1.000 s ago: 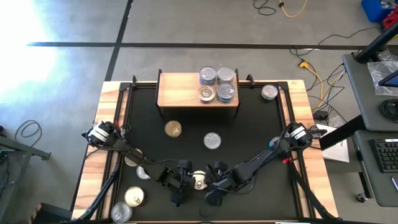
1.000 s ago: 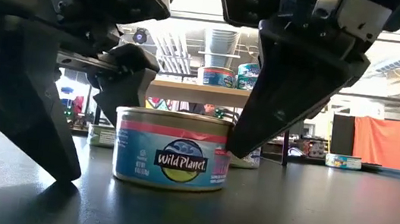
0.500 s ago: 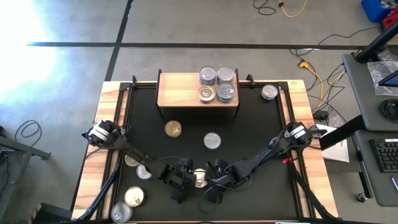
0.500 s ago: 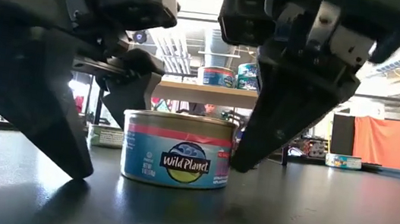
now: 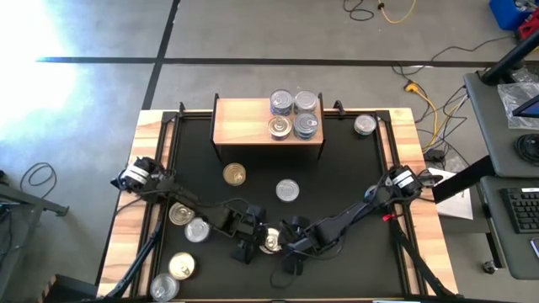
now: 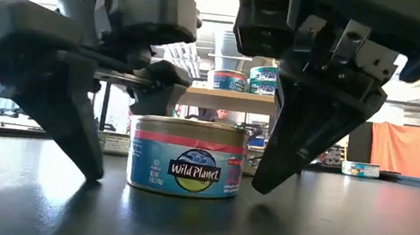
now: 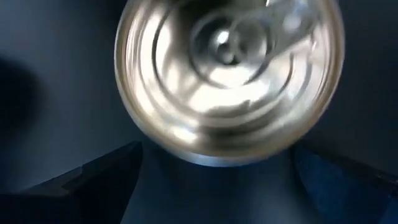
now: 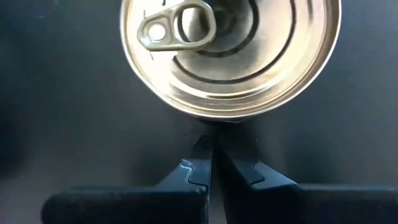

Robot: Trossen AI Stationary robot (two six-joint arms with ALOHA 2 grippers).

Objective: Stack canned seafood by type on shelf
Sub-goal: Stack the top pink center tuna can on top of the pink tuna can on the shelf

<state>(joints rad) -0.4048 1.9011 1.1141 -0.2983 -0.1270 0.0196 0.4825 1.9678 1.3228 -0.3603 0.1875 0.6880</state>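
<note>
Left gripper [image 5: 251, 240]: jaws apart astride tin [image 6: 186, 157] | right gripper [image 8: 210, 163]: jaws together, tips just short of tin | tabletop [image 5: 337, 181]

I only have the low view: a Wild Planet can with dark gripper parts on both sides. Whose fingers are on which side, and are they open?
Observer: From above, the left gripper is on the can's left with its fingers spread wide, and the right gripper is on its right.
Operator: Is the right gripper open too?
Observer: No. Its wrist view shows the two fingers pressed together, their tips pointing at the wall of the can.
Operator: What is on the shelf? I see only a couple of tins behind.
Observer: The high view shows four cans grouped on the right part of the shelf; its left part is bare wood.
</note>
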